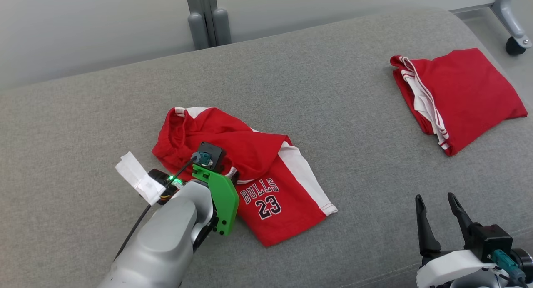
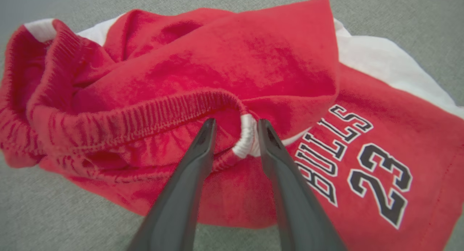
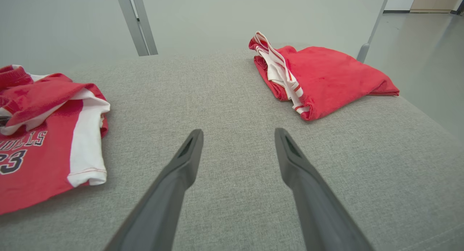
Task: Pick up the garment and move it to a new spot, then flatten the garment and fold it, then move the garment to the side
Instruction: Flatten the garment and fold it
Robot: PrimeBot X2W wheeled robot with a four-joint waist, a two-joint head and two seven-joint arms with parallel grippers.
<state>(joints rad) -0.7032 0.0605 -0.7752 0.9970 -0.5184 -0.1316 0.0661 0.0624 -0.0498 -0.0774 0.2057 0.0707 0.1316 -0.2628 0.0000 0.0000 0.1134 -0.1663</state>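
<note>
Your left gripper [image 2: 236, 121] straddles the waistband [image 2: 145, 113] of the Bulls shorts [image 2: 253, 62]; you cannot tell whether it grips. Your right gripper [image 1: 435, 196], at four o'clock from them, gapes empty.

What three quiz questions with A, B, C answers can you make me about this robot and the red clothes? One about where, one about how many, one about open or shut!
1. Where does the folded garment lie from the crumpled shorts?
A) on top of them
B) off to the robot's right
C) on the robot's left

2. How many red garments lie on the grey cushion?
A) one
B) two
C) four

3. How is the right end effector?
A) shut on the shorts
B) shut on a sock
C) open and empty

Answers: 1 B, it lies apart near the cushion's right end. 2 B, just the shorts and the folded one. 3 C, its fingers stand apart with nothing between them.
</note>
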